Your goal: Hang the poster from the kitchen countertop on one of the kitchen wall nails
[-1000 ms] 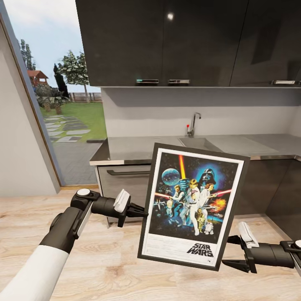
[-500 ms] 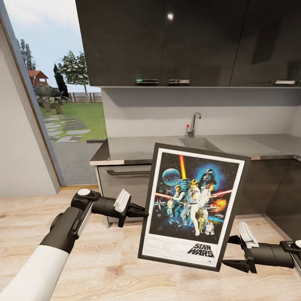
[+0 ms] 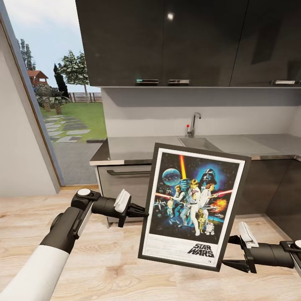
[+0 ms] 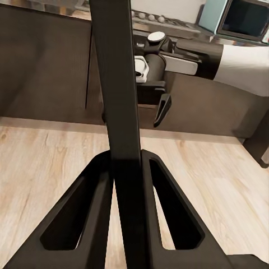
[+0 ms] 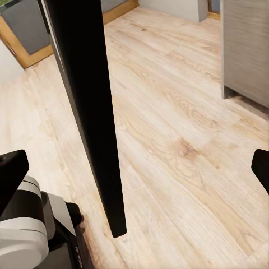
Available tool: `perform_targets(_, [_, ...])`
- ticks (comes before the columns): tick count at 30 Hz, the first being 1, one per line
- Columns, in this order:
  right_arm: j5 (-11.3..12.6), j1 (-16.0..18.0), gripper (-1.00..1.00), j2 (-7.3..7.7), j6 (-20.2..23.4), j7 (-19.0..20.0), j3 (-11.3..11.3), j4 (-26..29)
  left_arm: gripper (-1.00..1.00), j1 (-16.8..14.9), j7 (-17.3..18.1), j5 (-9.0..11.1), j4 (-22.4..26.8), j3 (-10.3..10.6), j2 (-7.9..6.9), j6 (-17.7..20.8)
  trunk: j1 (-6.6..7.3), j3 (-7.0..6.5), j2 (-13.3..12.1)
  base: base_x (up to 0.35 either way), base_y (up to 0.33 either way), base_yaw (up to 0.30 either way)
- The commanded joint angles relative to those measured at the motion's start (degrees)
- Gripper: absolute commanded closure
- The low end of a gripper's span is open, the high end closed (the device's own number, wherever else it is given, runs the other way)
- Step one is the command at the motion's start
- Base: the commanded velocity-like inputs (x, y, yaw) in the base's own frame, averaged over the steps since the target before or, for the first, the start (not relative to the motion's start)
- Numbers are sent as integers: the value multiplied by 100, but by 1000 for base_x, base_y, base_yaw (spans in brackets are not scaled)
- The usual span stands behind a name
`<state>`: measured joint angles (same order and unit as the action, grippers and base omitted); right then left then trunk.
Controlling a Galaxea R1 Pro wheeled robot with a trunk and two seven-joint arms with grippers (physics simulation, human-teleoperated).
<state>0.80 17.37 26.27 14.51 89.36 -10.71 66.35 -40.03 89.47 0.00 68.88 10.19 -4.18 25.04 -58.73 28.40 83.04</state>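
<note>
The framed Star Wars poster (image 3: 194, 205) hangs upright and slightly tilted in the air before the grey kitchen countertop (image 3: 133, 148), which has a sink (image 3: 200, 143) and a chrome tap (image 3: 193, 124). My left gripper (image 3: 145, 212) is shut on the poster's left edge. In the left wrist view its fingers (image 4: 89, 207) squeeze the black frame (image 4: 120, 84) from both sides. My right gripper (image 3: 226, 251) stands open by the poster's lower right corner. In the right wrist view the frame edge (image 5: 89, 112) lies between the wide-spread fingertips (image 5: 12, 171) without touching them.
Dark wall cabinets (image 3: 188, 42) hang above the countertop, dark base cabinets (image 3: 125, 177) stand below. A tall glazed opening (image 3: 62, 92) onto a garden is at the left. Light wood floor (image 3: 104, 259) lies underfoot. A microwave (image 4: 246, 17) sits on another counter behind the right arm.
</note>
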Motion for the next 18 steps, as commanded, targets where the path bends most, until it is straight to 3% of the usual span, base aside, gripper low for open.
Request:
perform_targets(1, [8,3,-100,1,60,20,-1,0,100,-5,9,0,3,9,-4,45,0,6,3,0,0,0])
perform_targets(15, [8,3,-100,1,48,20,-1,0,100,-5,9,0,3,9,-4,45,0,6,3,0,0,0])
perform_targets(16, [8,3,100,1,47,20,-1,0,100,-5,9,0,3,9,-4,45,0,6,3,0,0,0])
perform_targets(18, [8,3,100,1,45,20,-1,-1,100,-5,11,4,3,9,-4,45,0,6,3,0,0,0])
